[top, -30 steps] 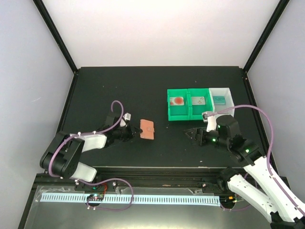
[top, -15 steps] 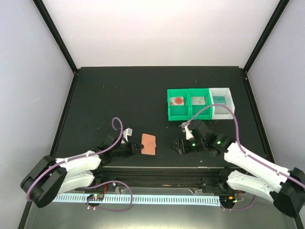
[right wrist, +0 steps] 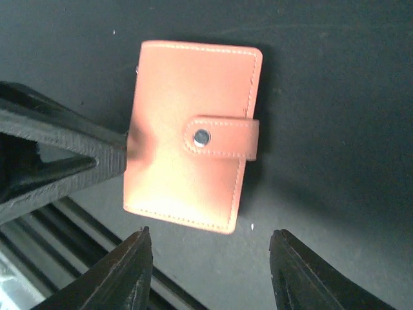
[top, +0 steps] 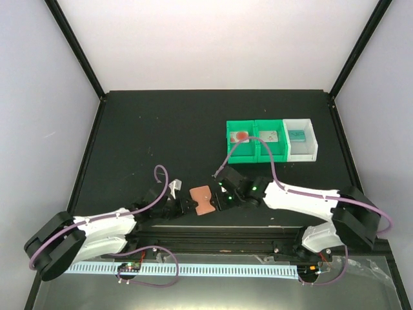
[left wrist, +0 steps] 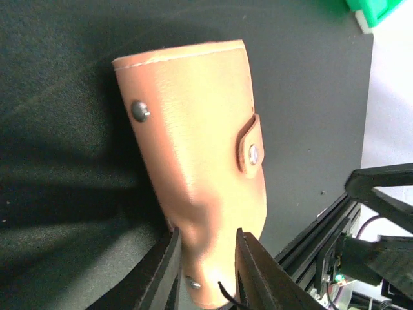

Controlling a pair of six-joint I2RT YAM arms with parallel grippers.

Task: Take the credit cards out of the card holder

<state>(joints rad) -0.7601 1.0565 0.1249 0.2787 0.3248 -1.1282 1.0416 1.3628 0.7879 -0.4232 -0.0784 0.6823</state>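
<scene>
- From above, the card holder point(top: 202, 199) lies folded at the table's point(top: 161, 129) near edge, between the left gripper point(top: 185, 206) and the right gripper point(top: 216, 196). Only this view shows the green and white bins point(top: 271, 139), side by side, holding cards point(top: 241, 136).
- Left wrist: the fingers straddle the holder's near end. Whether they clamp it or merely touch it, I can't tell.
- Right wrist: the jaws are spread and empty, the holder just beyond, its snap tab point(right wrist: 222, 137) fastened.

card holder point(top: 202, 197) hemmed between left pincer point(top: 185, 206) and right pincer point(top: 217, 197), bins point(top: 241, 157) side by side
</scene>
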